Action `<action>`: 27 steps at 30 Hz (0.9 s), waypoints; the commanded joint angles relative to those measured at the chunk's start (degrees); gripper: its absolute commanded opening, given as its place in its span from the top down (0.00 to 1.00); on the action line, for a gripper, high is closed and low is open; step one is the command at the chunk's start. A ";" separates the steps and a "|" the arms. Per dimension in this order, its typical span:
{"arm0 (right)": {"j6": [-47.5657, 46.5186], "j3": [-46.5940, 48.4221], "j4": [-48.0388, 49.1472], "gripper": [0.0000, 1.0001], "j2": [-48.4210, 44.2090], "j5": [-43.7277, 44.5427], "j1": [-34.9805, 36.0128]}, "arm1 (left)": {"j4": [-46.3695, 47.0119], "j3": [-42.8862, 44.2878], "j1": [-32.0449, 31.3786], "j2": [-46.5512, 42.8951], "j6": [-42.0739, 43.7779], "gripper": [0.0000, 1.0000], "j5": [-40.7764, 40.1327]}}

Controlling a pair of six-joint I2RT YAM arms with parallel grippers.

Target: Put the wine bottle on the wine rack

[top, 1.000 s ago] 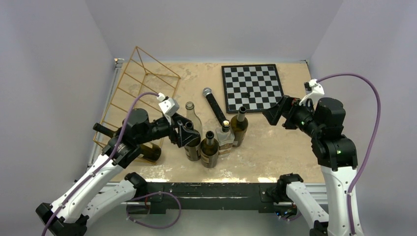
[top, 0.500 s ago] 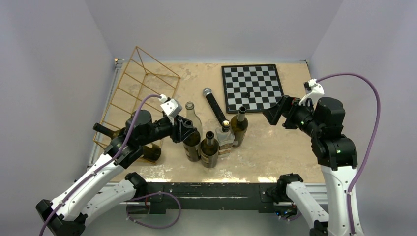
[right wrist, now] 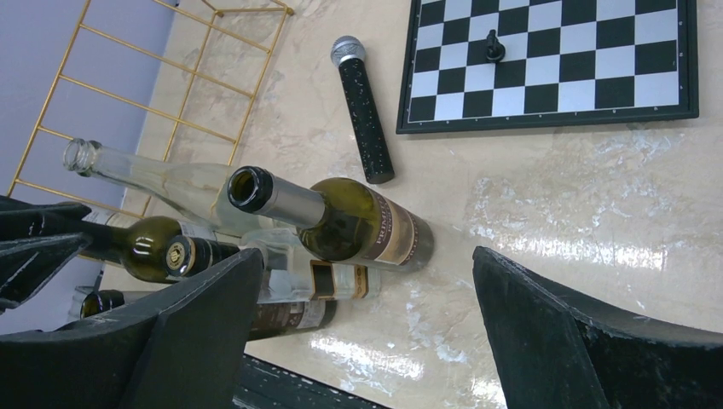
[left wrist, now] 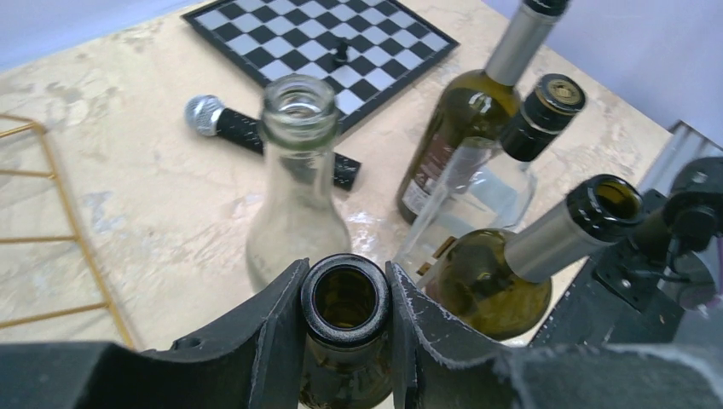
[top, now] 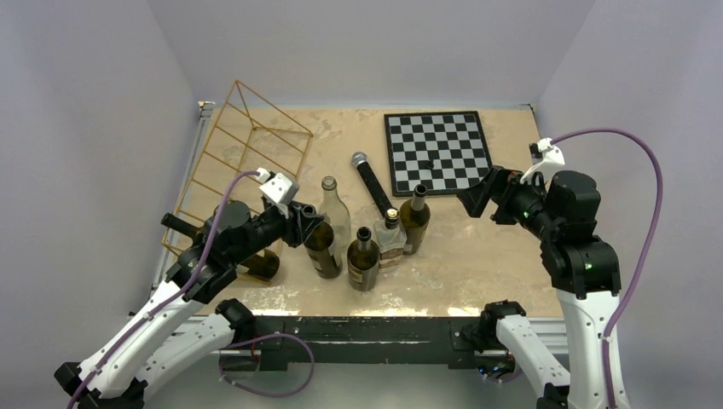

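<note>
Clamping the left claw [left wrist: 345,271] around the neck of the dark green wine bottle [top: 322,250], with both fingers [left wrist: 277,328] pressing the glass just under the open mouth. Standing that bottle upright on the desk [top: 477,256], just off the near right corner of the wine rack [top: 274,108] and not on it. Showing the rack as thin gold wire, stretching along the desk's left side.

Glimpsing a second dark bottle [top: 258,264] lying at the rack's near end, half hidden under the left arm; not managing to tell how it sits on the wires.

Crowding more bottles to the right of the rack: a clear bottle [left wrist: 298,196] just behind the gripped one, then an olive bottle [left wrist: 503,285], a black-capped clear bottle [left wrist: 490,183] and a foil-necked bottle [left wrist: 473,115], all close together.

Spotting a black microphone [top: 373,183] lying flat farther right of the rack, and beyond that a chessboard [top: 439,152] carrying one dark piece [right wrist: 493,44].

Holding the right claw [top: 479,192] wide apart, gripping nothing, hovering in the air well to the right of the rack and past the bottle cluster.
</note>
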 commanded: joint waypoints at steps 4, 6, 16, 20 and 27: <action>-0.05 1.79 0.45 0.02 -0.74 0.47 -0.38 | -2.87 7.51 -0.06 -2.45 -4.55 1.00 -15.90; 0.08 1.85 0.47 0.03 -0.76 0.47 -0.30 | -5.64 10.38 -0.03 -1.63 -6.18 1.00 -20.67; -0.04 1.29 0.20 0.03 -1.50 0.99 -0.37 | -15.20 23.31 2.88 4.68 -8.48 1.00 -32.57; -0.04 1.24 0.25 0.03 -1.54 0.84 -0.31 | -16.54 26.27 9.62 6.21 -9.38 1.00 -27.45; 0.21 1.03 0.52 0.03 -1.38 0.30 -0.35 | -18.87 28.79 17.45 9.01 -11.51 1.00 -25.48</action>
